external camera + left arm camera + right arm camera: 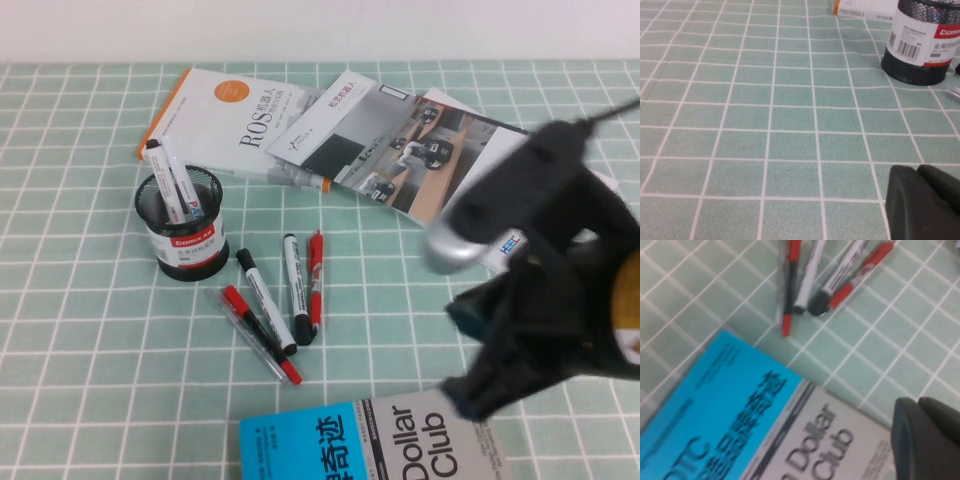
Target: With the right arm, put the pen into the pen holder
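We see the right tool [500, 385] raised above the bench [80, 330], holding nothing; its jaws are fully shut. The pen [265, 301] lies loose beyond it, beside the holder [182, 225]. Only the left wrist view shows the left tool [922, 200], parked low.

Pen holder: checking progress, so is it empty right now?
No; in the high view two white markers already stand inside the pen holder, while the right claw hovers over the Dollar Club book.
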Robot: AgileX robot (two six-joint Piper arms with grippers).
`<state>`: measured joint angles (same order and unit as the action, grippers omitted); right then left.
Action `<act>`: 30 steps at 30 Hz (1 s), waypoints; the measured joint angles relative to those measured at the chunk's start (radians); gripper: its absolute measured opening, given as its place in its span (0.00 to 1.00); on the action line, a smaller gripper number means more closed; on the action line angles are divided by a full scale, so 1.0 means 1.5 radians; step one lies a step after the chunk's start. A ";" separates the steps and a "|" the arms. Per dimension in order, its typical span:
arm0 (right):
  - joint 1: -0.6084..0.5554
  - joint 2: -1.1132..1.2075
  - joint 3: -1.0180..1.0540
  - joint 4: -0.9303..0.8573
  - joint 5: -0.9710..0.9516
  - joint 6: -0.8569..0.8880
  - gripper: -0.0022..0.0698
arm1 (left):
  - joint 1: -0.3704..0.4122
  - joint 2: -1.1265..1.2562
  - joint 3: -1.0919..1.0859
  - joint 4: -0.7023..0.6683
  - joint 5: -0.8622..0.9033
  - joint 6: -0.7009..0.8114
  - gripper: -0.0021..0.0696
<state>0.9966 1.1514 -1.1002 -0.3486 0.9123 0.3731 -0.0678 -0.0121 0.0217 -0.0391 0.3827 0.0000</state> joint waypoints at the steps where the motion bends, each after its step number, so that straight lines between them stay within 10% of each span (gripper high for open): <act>1: -0.011 -0.013 0.024 0.004 -0.025 -0.005 0.00 | 0.000 0.000 0.000 0.000 0.000 0.000 0.02; 16: -0.531 -0.516 0.580 0.111 -0.380 -0.016 0.00 | 0.000 0.000 0.000 0.000 0.000 0.000 0.02; 30: -0.578 -0.773 0.715 0.075 -0.434 -0.017 0.00 | 0.000 0.000 0.000 0.000 0.000 0.000 0.02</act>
<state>0.1297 -0.0084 -0.0270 -0.2359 0.2609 0.3469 -0.0678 -0.0121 0.0217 -0.0391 0.3827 0.0000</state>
